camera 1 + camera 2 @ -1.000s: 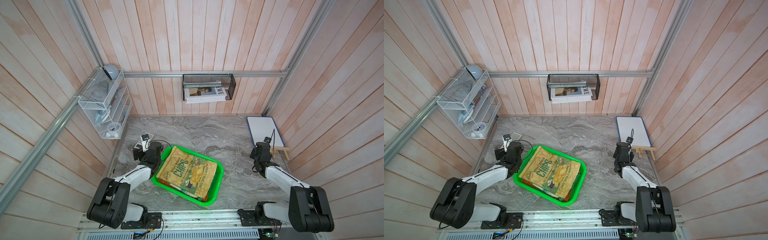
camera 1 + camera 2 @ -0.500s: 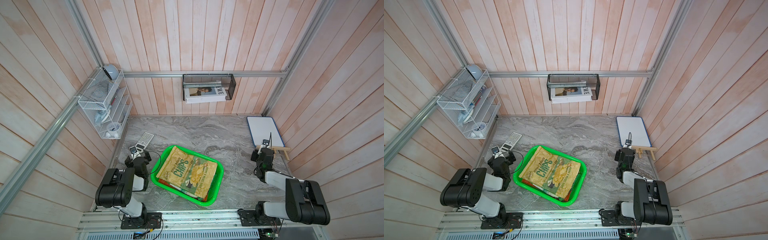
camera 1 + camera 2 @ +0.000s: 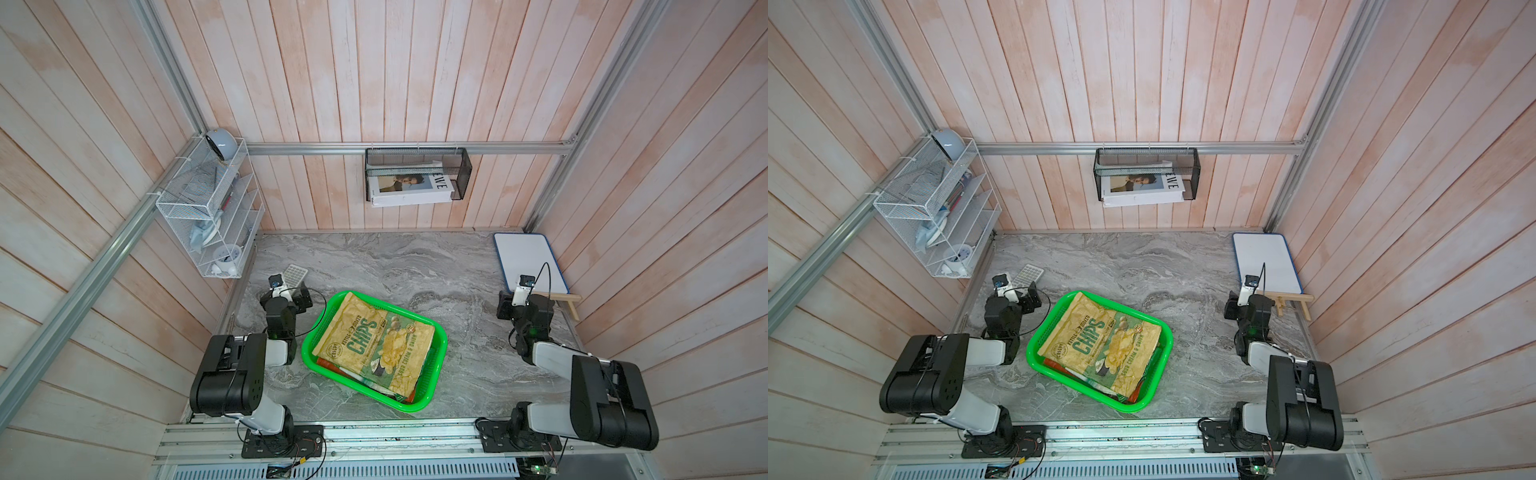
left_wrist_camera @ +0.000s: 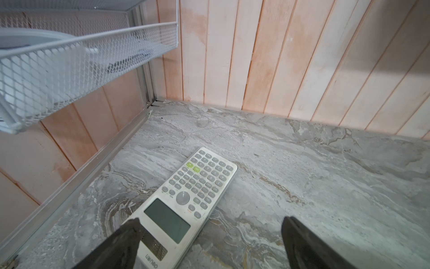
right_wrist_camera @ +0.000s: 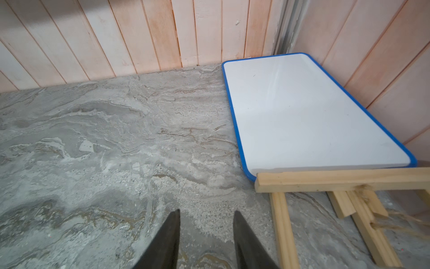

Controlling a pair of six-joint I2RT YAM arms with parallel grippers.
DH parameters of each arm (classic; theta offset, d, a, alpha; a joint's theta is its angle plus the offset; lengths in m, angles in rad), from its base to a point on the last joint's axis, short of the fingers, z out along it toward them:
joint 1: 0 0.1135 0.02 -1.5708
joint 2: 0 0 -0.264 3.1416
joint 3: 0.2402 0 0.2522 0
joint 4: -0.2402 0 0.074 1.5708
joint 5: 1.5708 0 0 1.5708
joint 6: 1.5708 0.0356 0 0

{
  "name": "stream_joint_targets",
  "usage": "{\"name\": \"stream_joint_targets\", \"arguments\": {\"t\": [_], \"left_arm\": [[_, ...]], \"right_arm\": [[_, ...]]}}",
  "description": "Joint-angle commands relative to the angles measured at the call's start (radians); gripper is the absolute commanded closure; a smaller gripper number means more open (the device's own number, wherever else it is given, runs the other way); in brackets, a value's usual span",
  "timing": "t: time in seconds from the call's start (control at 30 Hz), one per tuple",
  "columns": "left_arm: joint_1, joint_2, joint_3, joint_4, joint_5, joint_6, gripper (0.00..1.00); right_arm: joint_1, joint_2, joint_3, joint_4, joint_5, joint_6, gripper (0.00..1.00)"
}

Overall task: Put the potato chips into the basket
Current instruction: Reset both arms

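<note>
Marble tabletop [image 3: 395, 266] enclosed by wood panelling, with the visible chip bags [image 3: 1100, 345] stacked inside the green basket [image 3: 411, 405].
Uppermost lies the tan "CHIPS" bag [image 3: 376, 345], its far corner reaching the basket rim; orange-red and green bag edges show beneath it at the near side. The left gripper [image 4: 211, 220] stands wide open and empty close to the left wall rail, one finger [image 4: 130, 235] over the display end of a calculator [image 4: 186, 200]. The right gripper [image 5: 206, 212] is partly open and empty above bare marble, just beside a wooden easel [image 5: 325, 179] and a blue-rimmed whiteboard [image 5: 314, 111]. Open stone lies between basket and back wall.
</note>
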Motion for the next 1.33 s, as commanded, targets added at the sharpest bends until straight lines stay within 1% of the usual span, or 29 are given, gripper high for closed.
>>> {"name": "stream_joint_targets", "arguments": {"t": [0.0,0.1,0.13,0.17,0.27,0.4,0.43,0.47,0.5,0.53,0.6,0.63,0.7,1.3], "left_arm": [[-0.003,-0.008,0.002,-0.040,0.001,0.004,0.00],[-0.003,-0.007,0.002,-0.038,-0.001,0.003,0.00],[-0.003,-0.008,0.003,-0.038,0.001,0.004,0.00],[-0.003,-0.008,0.002,-0.038,0.000,0.003,0.00],[-0.003,-0.008,0.003,-0.040,-0.001,0.002,0.00],[-0.004,-0.008,0.003,-0.039,0.000,0.001,0.00],[-0.004,-0.007,0.004,-0.040,0.000,0.004,0.00],[-0.004,-0.007,0.004,-0.040,-0.002,0.004,0.00],[-0.004,-0.007,0.005,-0.042,-0.002,0.003,0.00],[-0.003,-0.006,0.005,-0.043,-0.003,0.002,0.00],[-0.003,-0.007,0.007,-0.044,-0.003,0.002,0.00],[-0.004,-0.005,0.008,-0.045,-0.004,0.002,0.00],[-0.003,-0.005,0.008,-0.048,-0.003,0.001,0.00],[-0.004,-0.008,0.006,-0.045,-0.005,0.003,0.00]], "right_arm": [[-0.003,0.049,0.072,-0.040,-0.044,0.025,0.58],[-0.003,0.053,0.080,-0.036,-0.123,0.022,0.58],[-0.002,0.040,0.060,-0.025,-0.162,-0.011,0.57],[0.007,0.037,0.027,0.012,-0.155,-0.040,0.57],[0.020,0.064,-0.080,0.229,-0.052,-0.011,0.55],[0.035,0.194,-0.104,0.458,-0.042,0.009,0.53],[0.040,0.188,-0.092,0.416,-0.017,0.009,0.53],[0.046,0.167,-0.052,0.299,0.071,0.022,0.50],[0.060,0.151,-0.023,0.224,0.135,0.051,0.08],[0.083,0.146,-0.018,0.208,0.188,0.037,0.02],[0.105,0.163,-0.029,0.258,0.235,0.012,0.02],[0.107,0.170,-0.033,0.278,0.236,0.010,0.02],[0.108,0.160,-0.030,0.256,0.238,0.014,0.02],[0.111,0.170,-0.031,0.272,0.225,0.002,0.02]]}}
